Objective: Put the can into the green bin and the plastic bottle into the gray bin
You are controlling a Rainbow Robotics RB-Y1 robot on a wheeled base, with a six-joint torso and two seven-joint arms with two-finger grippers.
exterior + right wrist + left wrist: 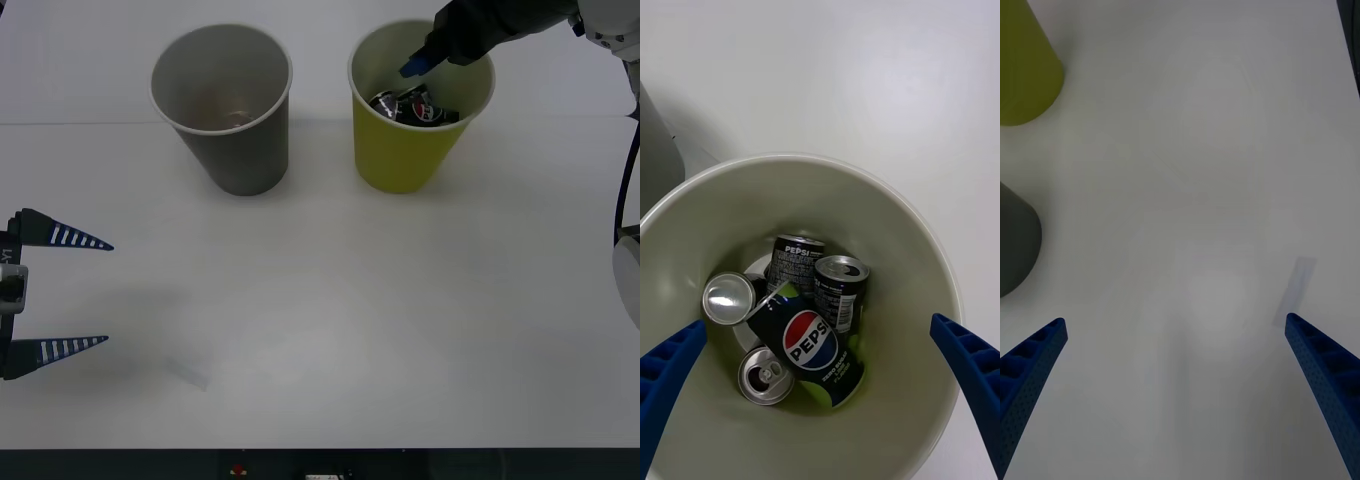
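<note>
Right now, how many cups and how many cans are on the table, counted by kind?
Cups: 2, the gray bin and the green bin.
Cans: 5 visible, all piled inside the green bin.
Total: 7.

blue ribbed fingers [1319,367], black arms

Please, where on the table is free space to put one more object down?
The table is bare in front of the gray bin and green bin, right of the open left gripper. Crowded: the green bin, holding cans, with the open right gripper above.
</note>
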